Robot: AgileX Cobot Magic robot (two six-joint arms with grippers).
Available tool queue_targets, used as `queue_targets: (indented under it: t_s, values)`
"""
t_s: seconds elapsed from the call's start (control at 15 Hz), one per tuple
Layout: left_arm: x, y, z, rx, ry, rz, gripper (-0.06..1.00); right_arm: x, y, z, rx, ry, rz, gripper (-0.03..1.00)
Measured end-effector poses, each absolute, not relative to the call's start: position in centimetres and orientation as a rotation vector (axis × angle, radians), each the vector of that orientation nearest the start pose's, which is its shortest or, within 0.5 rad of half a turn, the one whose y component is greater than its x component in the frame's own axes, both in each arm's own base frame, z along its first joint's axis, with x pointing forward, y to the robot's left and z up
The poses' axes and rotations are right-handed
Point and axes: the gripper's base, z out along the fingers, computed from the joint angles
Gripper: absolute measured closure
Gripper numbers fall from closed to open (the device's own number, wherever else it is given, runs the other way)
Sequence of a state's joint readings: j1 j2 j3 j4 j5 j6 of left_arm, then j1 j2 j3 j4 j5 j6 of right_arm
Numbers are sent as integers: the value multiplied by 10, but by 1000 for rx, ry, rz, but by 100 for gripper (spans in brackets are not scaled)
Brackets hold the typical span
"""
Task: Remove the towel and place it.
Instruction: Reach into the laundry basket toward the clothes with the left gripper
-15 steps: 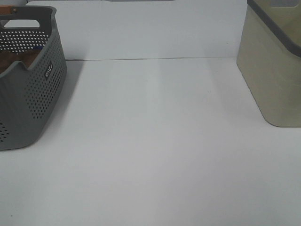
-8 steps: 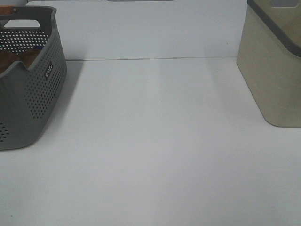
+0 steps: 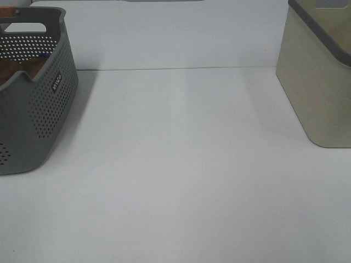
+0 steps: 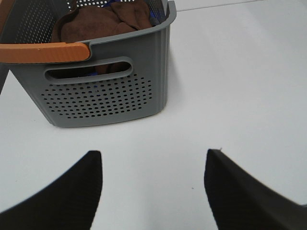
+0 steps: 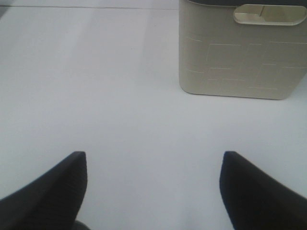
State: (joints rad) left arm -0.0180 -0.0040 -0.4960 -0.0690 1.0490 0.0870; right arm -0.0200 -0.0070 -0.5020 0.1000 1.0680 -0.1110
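- White tabletop (image 3: pixel 181 164) fills most of the exterior high view and meets a pale wall (image 3: pixel 175 33) along a thin seam in the upper part of the frame.
- Upper left of the frame: grey perforated basket (image 3: pixel 38 115), cut off by the left edge, with a small dark label (image 3: pixel 56 82) on its side wall.
- Over the dip in its near rim, a thin reddish-brown strip of the towel (image 3: pixel 16 68) shows.
- Left wrist view: the towel (image 4: pixel 96 24) lies bunched inside the basket (image 4: pixel 105 96), its folds mounded to about rim level.
- A scrap of blue cloth (image 4: pixel 153 19) shows beside it, against the basket wall.
- An orange handle (image 4: pixel 45 51) lies along the basket's near rim, just over the handle slot (image 4: pixel 88 72).
- The left gripper (image 4: pixel 153 153) has its jaws spread wide with nothing between them, only bare table.
- The towel lies ahead of the left gripper and clear of its fingertips. The basket's perforated end wall stands between the two, and there is no contact.
- Upper right of the exterior frame: beige bin (image 3: pixel 318 82) with a dark grey rim, well apart from the basket.
- The right gripper (image 5: pixel 154 153) also has its jaws apart and holds nothing, over bare table with the beige bin (image 5: pixel 242 52) ahead of it.
- The towel is across the table from this gripper, in the basket on the left side.
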Motion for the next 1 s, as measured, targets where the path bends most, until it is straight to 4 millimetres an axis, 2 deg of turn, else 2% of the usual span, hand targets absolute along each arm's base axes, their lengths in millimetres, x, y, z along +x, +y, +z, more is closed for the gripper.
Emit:
queue_targets:
  t_s: [0.33,0.53,0.8,0.93,1.0]
  values:
    - [-5,-6,277,109,2028,-45,35,-7,8,278,-98,2036,38,24]
    - [7,-5,279,110,2100,-40,35,-7,8,278,-98,2036,38,24]
    - [46,-1,303,91,2056,24,35,-7,8,278,-98,2036,38,24]
    - [77,1,307,61,2083,50,35,-7,8,278,-98,2036,38,24]
    - [100,2,311,38,2127,60,35,-7,8,278,-98,2036,38,24]
